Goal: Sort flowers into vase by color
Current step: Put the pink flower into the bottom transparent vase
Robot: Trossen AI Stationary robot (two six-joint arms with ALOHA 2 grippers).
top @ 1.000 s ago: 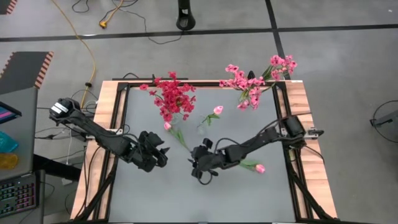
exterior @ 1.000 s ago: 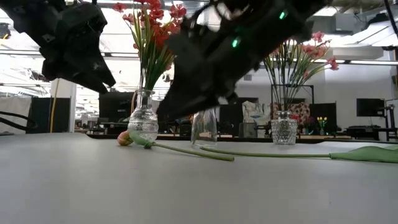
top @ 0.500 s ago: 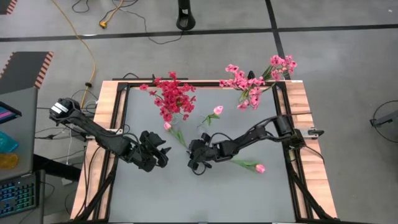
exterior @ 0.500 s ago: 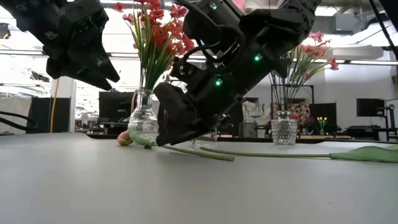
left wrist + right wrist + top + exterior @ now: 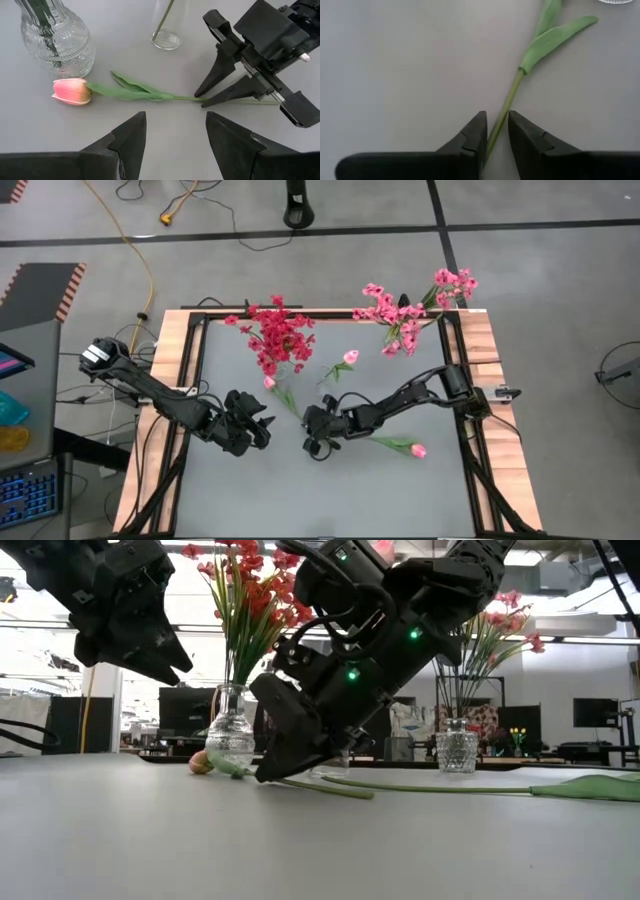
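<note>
**Right gripper closing on a tulip stem at mid-table**

The table (image 5: 400, 500) fills the centre of the high view, grey and framed in wood. Along its upper edge stand the vases: the red cluster (image 5: 275, 338) in the upper middle of the frame, the pink sprays (image 5: 405, 310) in the upper right, and between them a clear vase (image 5: 327, 383) with one tulip bud (image 5: 350, 356) in it.

Two more tulips lie flat. One (image 5: 413, 449) lies in the lower right of the table, well apart from the work. The other tulip (image 5: 71, 92) lies at the centre, its bud just beside the red flowers' vase (image 5: 56, 36) and its stem (image 5: 502, 117) running toward the right gripper (image 5: 316, 438).

The step in hand appears to be the pick-up of this centre tulip. The right gripper is tipped down to the table with its fingers (image 5: 472, 135) narrowly parted on either side of the stem end, not yet clamped so far as I can judge. The left gripper (image 5: 255, 428) hovers at centre left, fingers spread, holding nothing.

Next, the right fingers likely need to pinch the thin stem without sliding off, lift it, and carry it to the clear vase, stem end first.
</note>
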